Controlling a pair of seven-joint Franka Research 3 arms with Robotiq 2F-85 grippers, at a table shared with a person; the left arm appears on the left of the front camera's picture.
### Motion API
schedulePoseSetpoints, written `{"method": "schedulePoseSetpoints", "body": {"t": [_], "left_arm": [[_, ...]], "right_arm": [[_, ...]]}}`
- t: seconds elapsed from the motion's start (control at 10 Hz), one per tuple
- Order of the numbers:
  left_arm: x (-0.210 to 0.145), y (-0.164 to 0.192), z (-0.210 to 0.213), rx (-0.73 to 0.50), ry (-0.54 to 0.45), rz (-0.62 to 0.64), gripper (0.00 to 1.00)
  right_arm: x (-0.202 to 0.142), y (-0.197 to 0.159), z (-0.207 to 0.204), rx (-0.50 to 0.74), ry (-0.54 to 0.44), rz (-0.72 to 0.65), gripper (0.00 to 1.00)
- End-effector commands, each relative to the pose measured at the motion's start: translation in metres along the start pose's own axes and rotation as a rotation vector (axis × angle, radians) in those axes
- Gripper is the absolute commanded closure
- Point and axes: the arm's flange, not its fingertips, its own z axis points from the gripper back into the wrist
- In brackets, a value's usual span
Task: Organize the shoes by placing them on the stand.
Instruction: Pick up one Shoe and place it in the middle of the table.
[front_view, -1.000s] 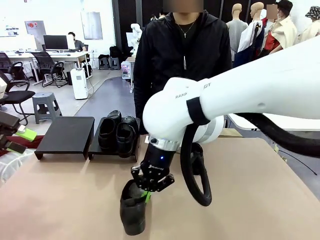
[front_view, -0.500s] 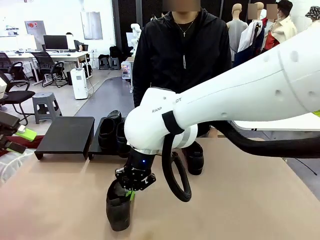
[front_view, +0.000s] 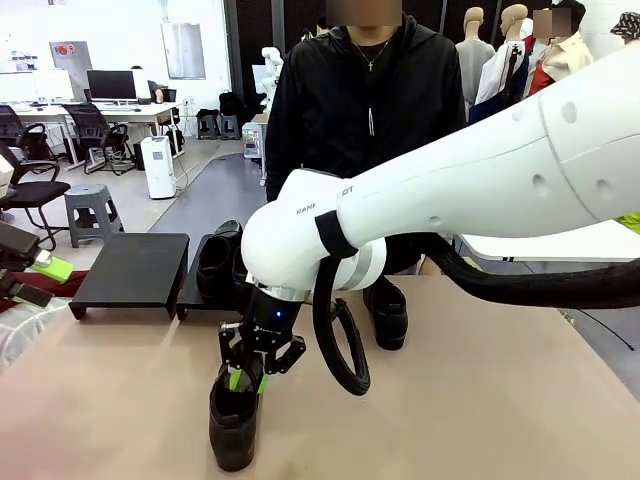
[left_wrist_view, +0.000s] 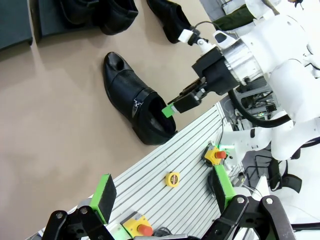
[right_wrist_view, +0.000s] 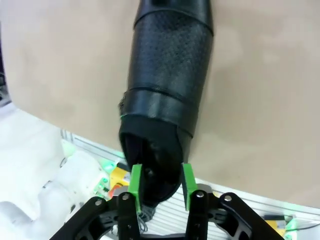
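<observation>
A black shoe (front_view: 233, 425) (left_wrist_view: 131, 97) (right_wrist_view: 167, 75) stands on the table near the front edge, heel toward me. My right gripper (front_view: 248, 381) (right_wrist_view: 160, 180) (left_wrist_view: 170, 107) is at its heel, jaws parted, one green pad inside the collar and one outside. Two shoes (front_view: 232, 262) (left_wrist_view: 100, 12) sit side by side on the right platform of the stand (front_view: 192, 300). The left platform (front_view: 130, 265) is bare. Another shoe (front_view: 386, 312) (left_wrist_view: 167, 20) rests on the table behind the right arm. My left gripper (front_view: 40, 282) (left_wrist_view: 162, 192) hangs open at the left edge, holding nothing.
A person (front_view: 370, 100) in a black hoodie stands at the far side of the table, behind the stand. My right arm (front_view: 450, 190) spans the table's middle from the right. Bare tabletop (front_view: 500, 400) lies to the right of the near shoe.
The right arm carried the near shoe leftward and a little closer to the front edge. Its jaws were shut on the shoe's heel earlier and now stand parted.
</observation>
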Motion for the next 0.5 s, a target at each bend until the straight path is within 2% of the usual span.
{"method": "schedulePoseSetpoints", "body": {"t": [0.0, 0.1, 0.3, 0.4], "left_arm": [[0.0, -0.001, 0.0, -0.02, -0.01, -0.01, 0.0], [0.0, -0.001, 0.0, -0.02, -0.01, -0.01, 0.0], [0.0, -0.001, 0.0, -0.02, -0.01, -0.01, 0.0], [0.0, -0.001, 0.0, -0.02, -0.01, -0.01, 0.0]], "right_arm": [[-0.042, -0.03, 0.037, 0.034, -0.059, 0.018, 0.0], [-0.066, -0.058, 0.067, 0.008, -0.094, 0.025, 0.0], [-0.117, -0.129, 0.129, -0.055, -0.092, 0.192, 0.0], [-0.139, -0.161, 0.159, -0.07, -0.127, 0.258, 0.0]]}}
